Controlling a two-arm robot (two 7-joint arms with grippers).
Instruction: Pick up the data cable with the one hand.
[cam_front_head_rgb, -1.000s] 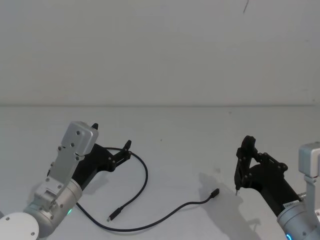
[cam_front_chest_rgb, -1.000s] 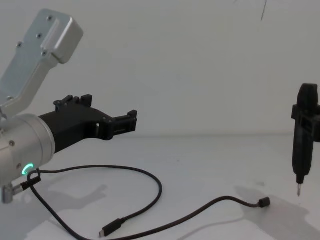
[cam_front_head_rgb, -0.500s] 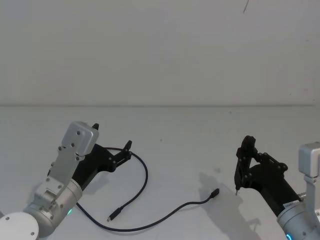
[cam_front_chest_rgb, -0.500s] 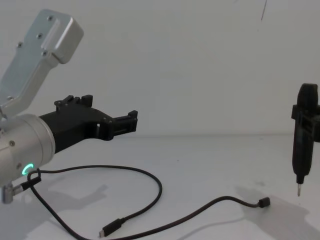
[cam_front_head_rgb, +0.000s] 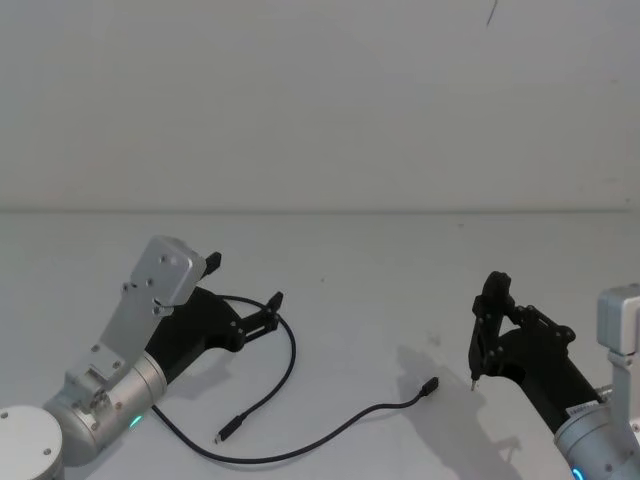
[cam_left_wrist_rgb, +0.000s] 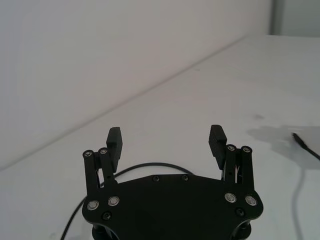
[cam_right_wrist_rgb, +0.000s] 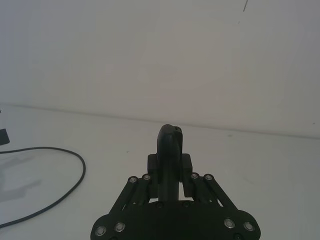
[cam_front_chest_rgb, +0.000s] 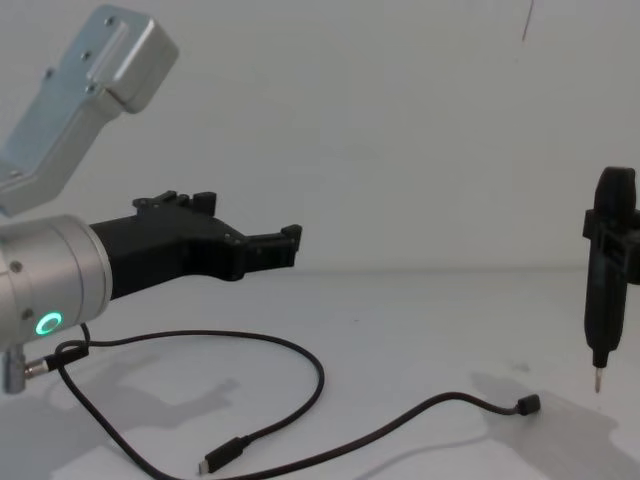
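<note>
The data cable (cam_front_head_rgb: 293, 352) lies in loose curves on the white table, one plug (cam_front_head_rgb: 431, 385) to the right and the other plug (cam_front_head_rgb: 224, 435) nearer me. My left gripper (cam_front_head_rgb: 244, 281), the hand, hangs open and empty just above the cable's far loop, not touching it. In the chest view this gripper (cam_front_chest_rgb: 287, 245) reaches in from the left above the cable (cam_front_chest_rgb: 320, 385). The left wrist view shows its fingers (cam_left_wrist_rgb: 114, 140) wide apart with the cable (cam_left_wrist_rgb: 145, 165) curving behind them. My right gripper (cam_front_head_rgb: 487, 310) is shut on a slim black tool (cam_front_chest_rgb: 605, 280) with a pin tip.
The tool's pin tip (cam_front_chest_rgb: 598, 382) hovers over the table just right of the cable's right plug (cam_front_chest_rgb: 527, 404). A plain white wall (cam_front_head_rgb: 320, 100) closes off the back of the table. In the right wrist view the cable (cam_right_wrist_rgb: 80, 175) curves at the left.
My left gripper has moved to the right, farther over the cable's loop, still open. The cable and the right arm have stayed where they were.
</note>
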